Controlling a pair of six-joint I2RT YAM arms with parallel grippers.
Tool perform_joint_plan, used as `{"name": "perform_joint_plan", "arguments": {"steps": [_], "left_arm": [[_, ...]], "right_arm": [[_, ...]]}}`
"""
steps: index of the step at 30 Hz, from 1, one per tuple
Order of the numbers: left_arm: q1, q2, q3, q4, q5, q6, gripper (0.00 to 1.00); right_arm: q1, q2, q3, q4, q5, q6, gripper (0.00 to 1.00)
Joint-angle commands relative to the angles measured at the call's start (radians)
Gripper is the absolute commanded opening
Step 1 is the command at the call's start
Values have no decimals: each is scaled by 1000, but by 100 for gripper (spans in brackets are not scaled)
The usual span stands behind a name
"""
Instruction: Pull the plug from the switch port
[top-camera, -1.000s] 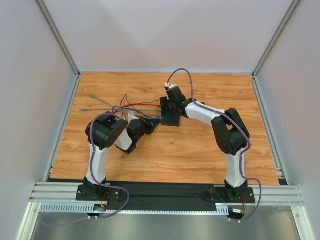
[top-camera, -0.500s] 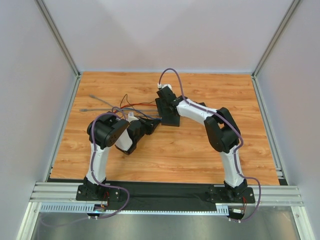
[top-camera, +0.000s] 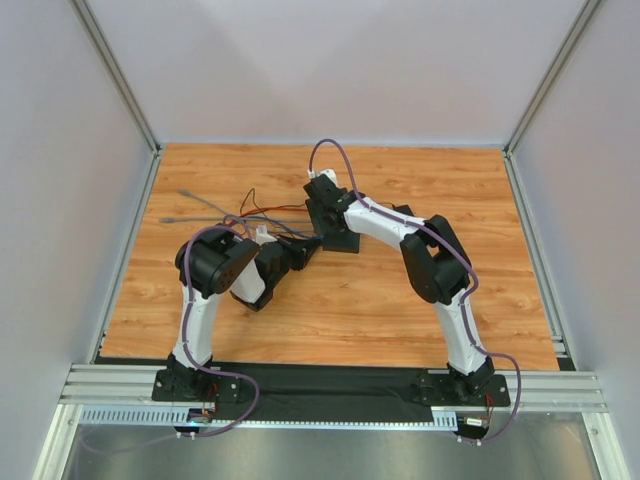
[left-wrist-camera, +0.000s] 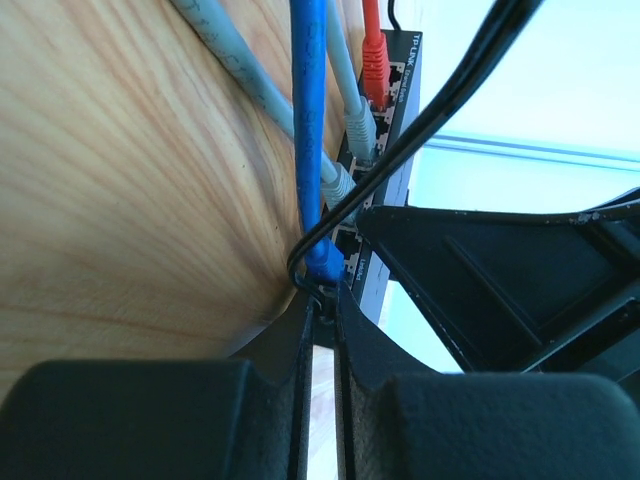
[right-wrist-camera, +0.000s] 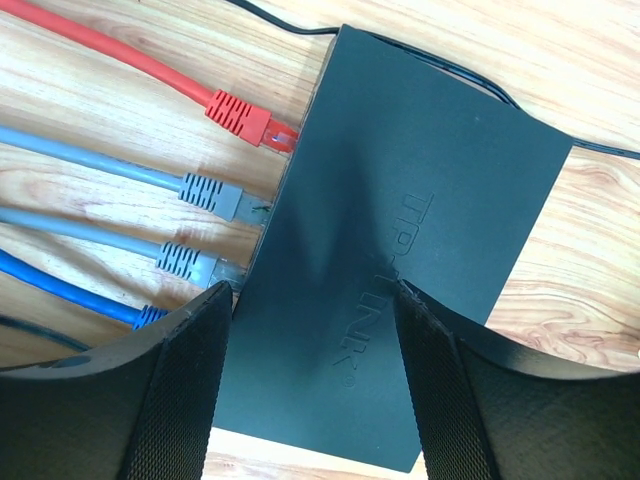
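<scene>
Along the port edge (right-wrist-camera: 278, 190), left claw (left-wrist-camera: 322, 306) pinches the black cable (left-wrist-camera: 321, 266); right claw (right-wrist-camera: 312, 290), wide open, straddles the switch (right-wrist-camera: 410, 150).

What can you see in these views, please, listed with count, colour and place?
table: one, wooden, under everything.
switch: one, black, mid-table, cables along one edge.
red cable: one, red, plugged into the switch.
grey cables: two, grey, plugged in beside the red.
blue cable: one, blue, next port along, beside the left gripper's fingertips.
black cable: at least one, black, trailing past the switch.
left gripper: one, black, shut on black cable.
right gripper: one, black, open, straddling the switch.
</scene>
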Motion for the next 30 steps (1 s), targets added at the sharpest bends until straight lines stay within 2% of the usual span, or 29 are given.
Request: {"name": "perform_joint_plan", "arguments": {"steps": [1,10,16,30], "left_arm": [[-1,15,-44,66,-55,51,0],[51,0,-130,176,-24,67,0],[54,-74,-106,55,5,130,0],[36,-57,-61,43,5,141,0]], "right_arm": [[-17,68,-34,-145,95,-20,67],[-56,59,-62,-102,40,3,68],[-59,64,-62,-94,17,-11,67],[29,5,-95,-28,-42,-135,76]]}}
